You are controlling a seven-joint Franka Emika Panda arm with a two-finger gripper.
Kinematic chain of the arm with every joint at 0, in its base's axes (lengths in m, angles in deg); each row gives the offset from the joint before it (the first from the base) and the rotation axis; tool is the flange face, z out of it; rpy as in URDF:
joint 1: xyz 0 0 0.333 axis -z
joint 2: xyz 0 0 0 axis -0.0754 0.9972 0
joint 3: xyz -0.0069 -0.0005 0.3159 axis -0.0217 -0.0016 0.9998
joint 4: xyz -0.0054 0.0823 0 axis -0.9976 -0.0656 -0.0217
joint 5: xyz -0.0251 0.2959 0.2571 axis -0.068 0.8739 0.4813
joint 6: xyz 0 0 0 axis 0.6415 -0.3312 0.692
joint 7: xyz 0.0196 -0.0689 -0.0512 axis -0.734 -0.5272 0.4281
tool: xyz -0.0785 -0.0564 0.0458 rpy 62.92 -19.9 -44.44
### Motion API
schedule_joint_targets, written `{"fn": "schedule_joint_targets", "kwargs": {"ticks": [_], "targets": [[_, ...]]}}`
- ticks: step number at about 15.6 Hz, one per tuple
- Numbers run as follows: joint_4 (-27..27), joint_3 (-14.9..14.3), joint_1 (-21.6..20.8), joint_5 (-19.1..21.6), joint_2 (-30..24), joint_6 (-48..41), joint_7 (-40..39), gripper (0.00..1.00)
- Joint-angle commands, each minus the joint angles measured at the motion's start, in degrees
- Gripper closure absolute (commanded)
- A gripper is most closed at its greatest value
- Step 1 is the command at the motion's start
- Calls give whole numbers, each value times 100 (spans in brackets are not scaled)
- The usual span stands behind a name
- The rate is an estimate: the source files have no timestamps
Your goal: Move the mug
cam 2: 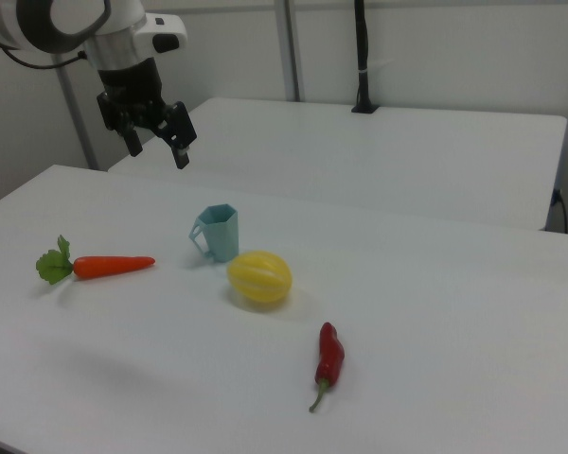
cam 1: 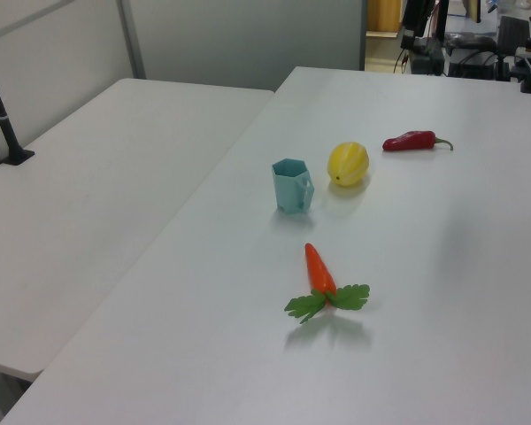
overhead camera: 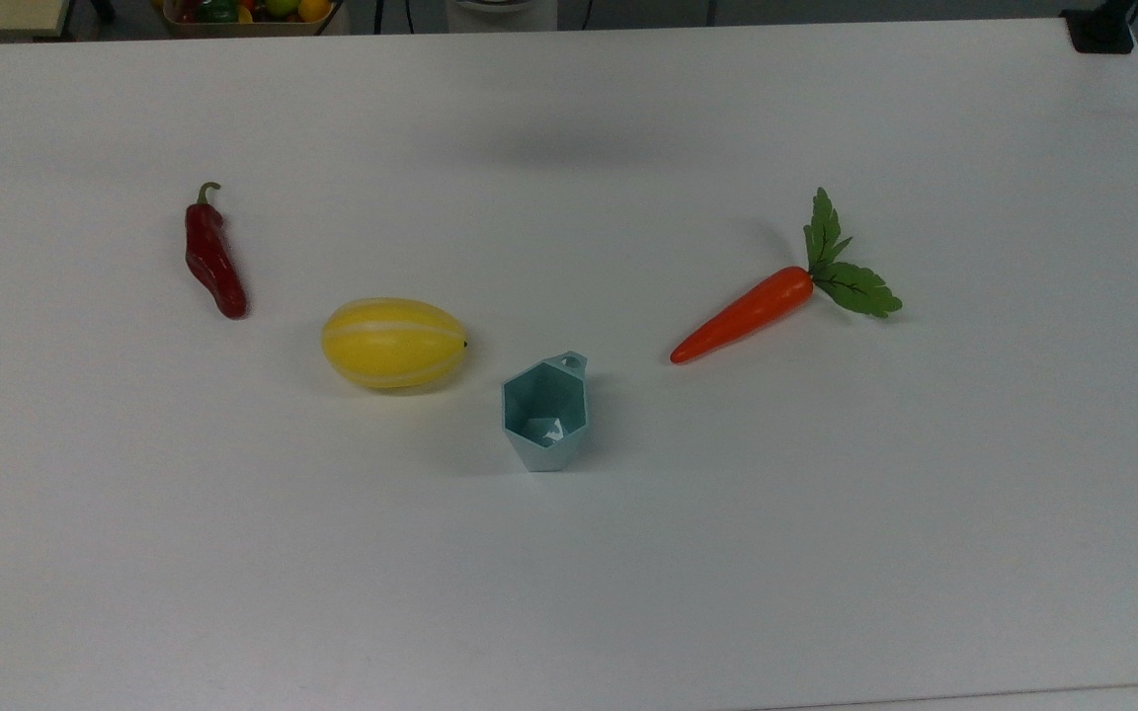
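On your tabletop [overhead camera: 826, 513], mug [overhead camera: 545, 414] stood upright just right of melon [overhead camera: 393, 343] in the top view, end effector [cam 2: 155, 149] hung open, far above.

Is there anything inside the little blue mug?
No. From the top view the mug stands upright and open, and you can see down to its bare bottom. What the table looks like right under it is covered by the mug.

A fruit basket [overhead camera: 251, 15] is cut off by the top view's upper edge
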Motion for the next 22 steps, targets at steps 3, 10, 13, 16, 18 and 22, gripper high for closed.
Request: {"fn": "schedule_joint_targets", "kwargs": {"ticks": [3, 10, 13, 16, 18, 22], "targets": [[181, -97, -155, 20, -128, 99, -91, 0], [163, -89, -119, 28, -137, 81, -109, 0], [172, -71, -111, 28, -120, -33, -47, 0], [163, 8, -93, 28, -128, -138, 110, 0], [154, 148, -41, 37, -93, -121, 627, 0], [146, 412, -40, 37, 82, -68, 1866, 0]]}}
